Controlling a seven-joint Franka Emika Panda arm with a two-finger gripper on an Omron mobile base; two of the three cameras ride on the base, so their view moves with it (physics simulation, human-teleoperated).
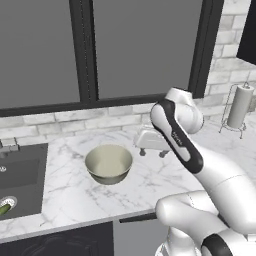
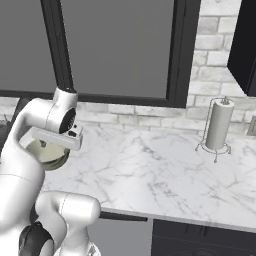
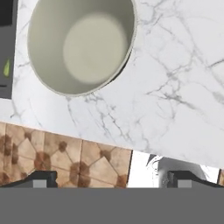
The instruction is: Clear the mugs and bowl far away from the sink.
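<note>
Bowl [image 1: 108,163] sits upright on the marble desk [image 1: 65,190], centre-left in the left base view, near the sink [image 1: 20,177] at the left edge but apart from it; it looks empty. End effector [image 3: 109,177] hovers above the desk, right of the bowl and clear of it. In the hand view the bowl fills the upper left, both tips sit at the bottom edge with a wide gap and nothing between them, so we read it as released. Main risk in our view: the bowl is much broader than the finger gap, so only a rim pinch works, and a shallow bite on the sloped wall could slip or tip it. A descent slightly off could also catch the rim and shove the bowl toward the sink, the wrong way. The desk's front edge is close below the bowl in the hand view, so a skid could send it onto the tiled floor [image 3: 57,153]. The right stretch of desk is open, with a paper towel holder [image 2: 218,127] at the far right against the brick wall [image 2: 215,55]. Something green [image 1: 4,208] lies in the sink by the drain; we can't tell what.
</note>
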